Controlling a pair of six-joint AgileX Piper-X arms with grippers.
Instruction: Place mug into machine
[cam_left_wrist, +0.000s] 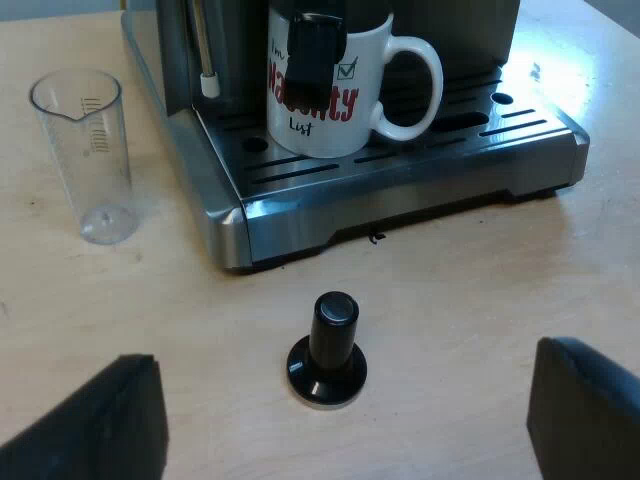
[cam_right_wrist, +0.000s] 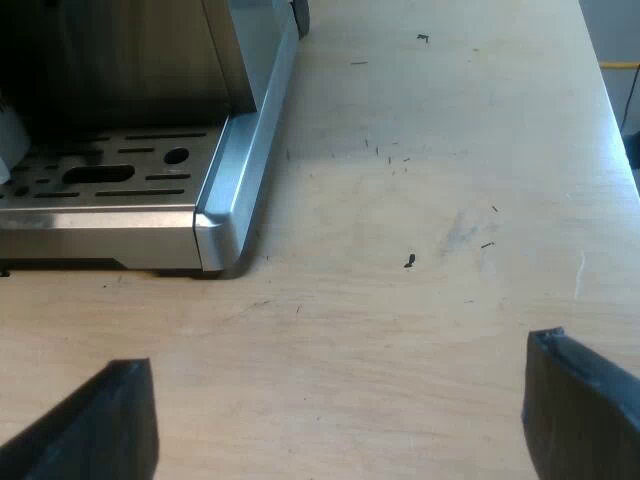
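A white mug (cam_left_wrist: 345, 90) with red and black lettering stands upright on the slotted metal drip tray (cam_left_wrist: 420, 160) of the espresso machine (cam_left_wrist: 180, 50), its handle turned toward the tray's open side. A dark spout part of the machine hangs just in front of the mug's rim. My left gripper (cam_left_wrist: 345, 425) is open above the wooden table, well short of the tray, with the black-knobbed tamper (cam_left_wrist: 328, 350) standing between it and the machine. My right gripper (cam_right_wrist: 340, 420) is open over bare wood near a corner of the drip tray (cam_right_wrist: 215, 225). A sliver of the mug (cam_right_wrist: 8, 140) shows on the tray.
A clear measuring glass (cam_left_wrist: 88, 150) stands upright on the table beside the machine's base. The machine's steam wand (cam_left_wrist: 205, 60) hangs beside the mug. Light wooden tabletop (cam_right_wrist: 430, 180) stretches away from the tray corner, with small dark specks on it.
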